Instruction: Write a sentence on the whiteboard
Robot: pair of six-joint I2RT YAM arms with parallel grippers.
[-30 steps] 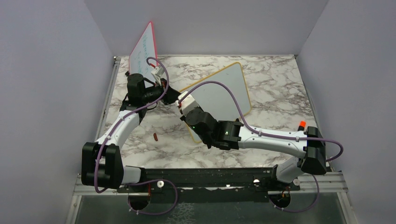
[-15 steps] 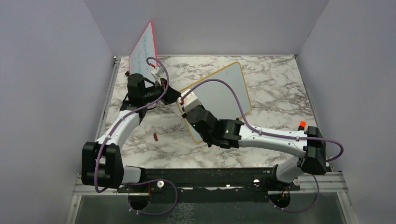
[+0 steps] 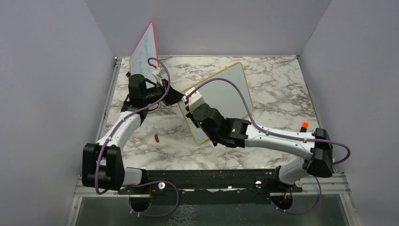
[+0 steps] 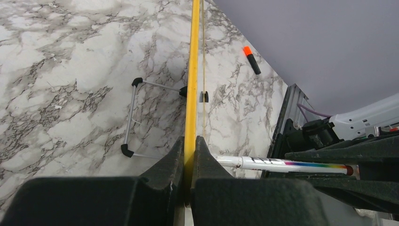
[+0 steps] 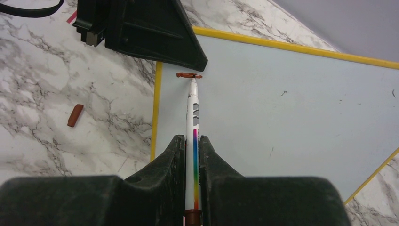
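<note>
We judge the whiteboard [image 3: 226, 92] light, stiff and slippery. It sits mid-table [image 3: 282, 94], so our left gripper [image 4: 190, 143] clamps its yellow edge, the sensible hold, while the right gripper [image 5: 192, 141] pinches the marker [image 5: 193, 108], tip on the board.

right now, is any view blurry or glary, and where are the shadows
Top external: even soft light, sharp, no glare on the whiteboard. Left wrist: the left gripper is a dark mass; soft shadow on the marble left of the board. Right wrist: the marker is crisp, board surface glare-free.
</note>
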